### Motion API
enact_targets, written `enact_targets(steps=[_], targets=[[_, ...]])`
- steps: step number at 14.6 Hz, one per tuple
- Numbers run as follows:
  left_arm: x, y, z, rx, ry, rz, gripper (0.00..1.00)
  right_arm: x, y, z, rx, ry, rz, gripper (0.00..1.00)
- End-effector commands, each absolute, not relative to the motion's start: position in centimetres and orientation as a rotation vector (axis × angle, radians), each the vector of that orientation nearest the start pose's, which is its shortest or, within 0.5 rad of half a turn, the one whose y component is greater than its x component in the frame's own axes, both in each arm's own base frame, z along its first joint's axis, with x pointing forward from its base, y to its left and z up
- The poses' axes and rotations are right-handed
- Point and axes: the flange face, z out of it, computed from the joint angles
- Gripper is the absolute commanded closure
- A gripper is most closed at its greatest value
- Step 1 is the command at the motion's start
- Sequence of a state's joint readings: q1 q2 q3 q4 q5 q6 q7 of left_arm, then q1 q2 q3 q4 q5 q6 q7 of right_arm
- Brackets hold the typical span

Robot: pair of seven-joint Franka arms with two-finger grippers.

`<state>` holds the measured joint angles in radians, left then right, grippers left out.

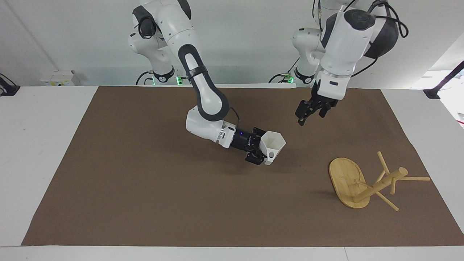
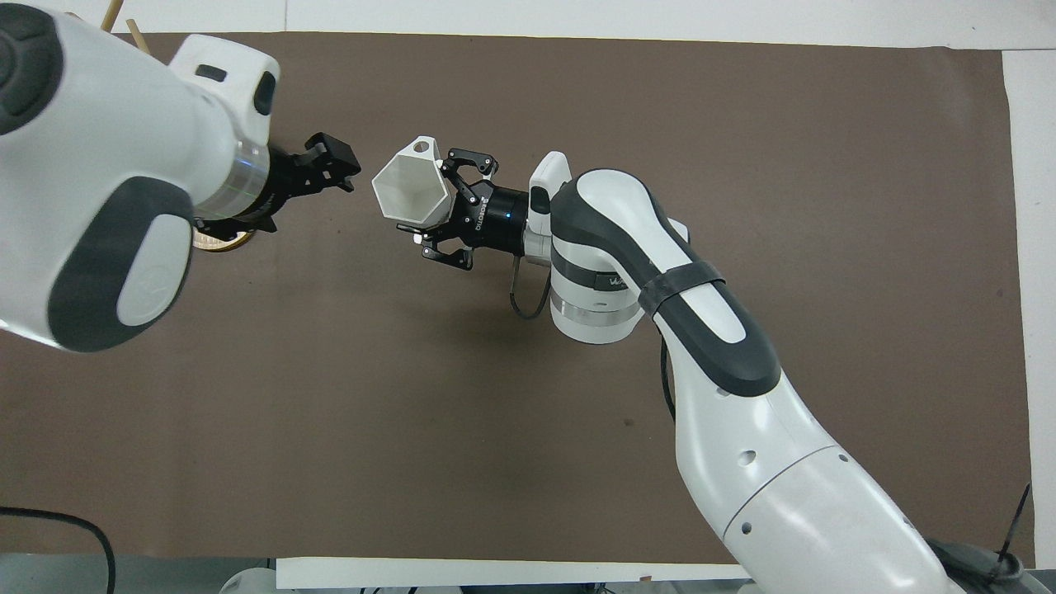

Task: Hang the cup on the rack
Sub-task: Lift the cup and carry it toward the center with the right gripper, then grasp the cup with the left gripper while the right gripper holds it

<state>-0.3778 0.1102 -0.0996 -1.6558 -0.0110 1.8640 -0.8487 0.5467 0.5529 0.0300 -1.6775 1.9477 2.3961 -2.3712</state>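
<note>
My right gripper (image 1: 259,145) is shut on the base of the white faceted cup (image 1: 273,142) and holds it tilted just above the middle of the brown mat, mouth toward the left arm's end. In the overhead view the right gripper (image 2: 450,209) holds the cup (image 2: 410,191) with its holed handle on the side away from the robots. My left gripper (image 1: 309,115) is open and empty in the air over the mat, close to the cup's mouth, as the overhead view (image 2: 332,167) shows. The bamboo rack (image 1: 363,182) stands at the left arm's end; my left arm hides most of it from above.
The brown mat (image 1: 145,181) covers most of the white table (image 1: 43,145). A sliver of the rack's base (image 2: 221,241) shows under the left arm in the overhead view.
</note>
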Motion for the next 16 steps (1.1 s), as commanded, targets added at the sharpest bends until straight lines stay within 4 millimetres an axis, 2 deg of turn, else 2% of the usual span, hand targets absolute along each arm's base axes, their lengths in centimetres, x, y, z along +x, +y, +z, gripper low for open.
enact_targets(steps=[1,5,7,8,10,11,16], targets=[[55.9,-29.3,54.2,-3.163,-0.662,-0.135,0.00,58.6,38.4,31.0,-1.568,-1.286,-1.348,0.80],[56.8,-29.9,51.6,-3.168,-0.659,-0.139,0.01,58.7,38.3,31.2,-1.565,-1.286,-1.352,0.80],[56.7,-31.1,50.4,-3.172,-0.633,-0.129,0.01,58.7,38.3,31.1,-1.570,-1.286,-1.351,0.80],[56.6,-31.2,50.1,-3.171,-0.630,-0.127,0.06,58.8,38.2,31.1,-1.571,-1.287,-1.352,0.80],[56.2,-31.4,49.6,-3.173,-0.610,-0.110,0.76,58.8,38.1,31.0,-1.572,-1.284,-1.351,0.80],[56.1,-31.4,49.4,-3.174,-0.603,-0.106,0.98,58.8,38.0,31.0,-1.576,-1.283,-1.351,0.80],[56.3,-31.6,49.2,-3.207,-0.552,-0.163,1.00,59.0,37.7,31.1,-1.578,-1.278,-1.354,0.79]])
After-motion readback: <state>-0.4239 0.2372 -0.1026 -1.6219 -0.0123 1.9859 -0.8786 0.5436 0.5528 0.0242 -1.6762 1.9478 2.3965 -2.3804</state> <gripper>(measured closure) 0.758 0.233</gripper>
